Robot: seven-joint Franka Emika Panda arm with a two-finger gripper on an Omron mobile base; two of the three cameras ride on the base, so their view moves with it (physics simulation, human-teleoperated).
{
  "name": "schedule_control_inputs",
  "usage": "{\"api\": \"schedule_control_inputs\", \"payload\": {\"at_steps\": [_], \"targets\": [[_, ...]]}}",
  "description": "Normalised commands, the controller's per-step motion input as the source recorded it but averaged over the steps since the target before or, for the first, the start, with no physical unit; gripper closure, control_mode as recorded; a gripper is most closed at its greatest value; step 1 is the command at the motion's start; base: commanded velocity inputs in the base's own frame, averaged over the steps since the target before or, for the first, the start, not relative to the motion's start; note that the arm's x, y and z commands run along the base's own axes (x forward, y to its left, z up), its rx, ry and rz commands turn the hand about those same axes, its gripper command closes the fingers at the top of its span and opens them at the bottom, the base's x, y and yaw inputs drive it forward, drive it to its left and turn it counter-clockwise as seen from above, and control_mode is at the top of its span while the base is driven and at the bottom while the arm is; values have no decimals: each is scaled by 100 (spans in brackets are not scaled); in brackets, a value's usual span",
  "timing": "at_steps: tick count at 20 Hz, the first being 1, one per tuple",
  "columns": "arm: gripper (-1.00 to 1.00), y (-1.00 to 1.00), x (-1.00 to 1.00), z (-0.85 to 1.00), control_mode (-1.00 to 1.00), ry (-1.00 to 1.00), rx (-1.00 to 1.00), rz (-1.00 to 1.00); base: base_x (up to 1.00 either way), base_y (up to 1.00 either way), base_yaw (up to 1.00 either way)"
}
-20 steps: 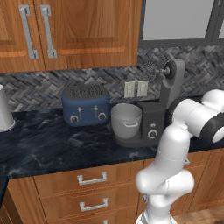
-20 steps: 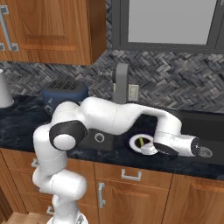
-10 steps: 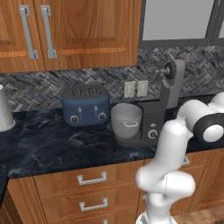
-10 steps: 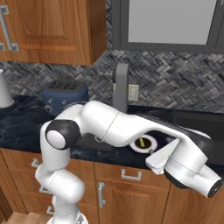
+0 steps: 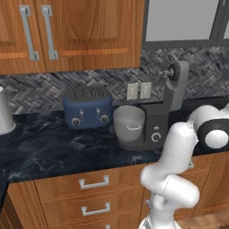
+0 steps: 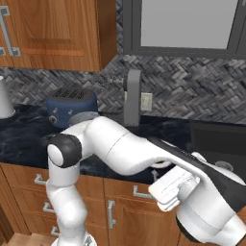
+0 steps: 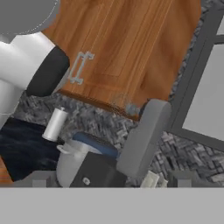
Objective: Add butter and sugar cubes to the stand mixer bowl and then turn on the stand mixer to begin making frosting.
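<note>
The dark grey stand mixer point(image 5: 157, 121) stands on the counter with its head point(image 5: 175, 85) tilted up and the wire whisk point(image 5: 154, 71) raised. Its pale grey bowl point(image 5: 129, 123) sits on the base beside the round knob point(image 5: 156, 137). In the hand view I look back at the bowl point(image 7: 71, 161), the mixer base point(image 7: 99, 171) and the raised head point(image 7: 142, 138) from some distance. My gripper point(image 7: 109, 181) is open, its fingertips point(image 7: 37, 178) wide apart with nothing between them. My hand point(image 6: 211, 211) hangs in front of the counter edge, low right. The butter and sugar cubes are hidden.
A navy toaster point(image 5: 87, 107) stands left of the bowl. A white cylinder point(image 5: 3, 117) is at the counter's far left. Wall outlets point(image 5: 138, 91) sit behind the mixer. Wooden cabinets hang above, and drawers point(image 5: 94, 182) run below the black counter point(image 5: 49, 147). My forearm point(image 6: 144, 153) covers the counter's middle.
My arm has swung away from the plate on the counter, out to the right and toward the right base camera. The hand now looms large there. The mixer and bowl have not moved.
</note>
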Motion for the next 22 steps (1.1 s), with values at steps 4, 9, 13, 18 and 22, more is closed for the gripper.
{"api": "schedule_control_inputs", "payload": {"at_steps": [4, 9, 13, 18, 22], "targets": [[-100, 100, -9, 36, -100, -3, 0, -1, 0, 0, 0], [-100, 99, 36, 27, -100, 0, 0, -5, 0, 0, 0], [-100, 83, 37, 18, -100, 1, -3, -12, 0, 0, 0], [-100, 45, 33, 12, -100, 7, -6, -22, 0, 0, 0], [-100, 7, 63, 1, -100, 27, -10, -21, 0, 0, 0]]}}
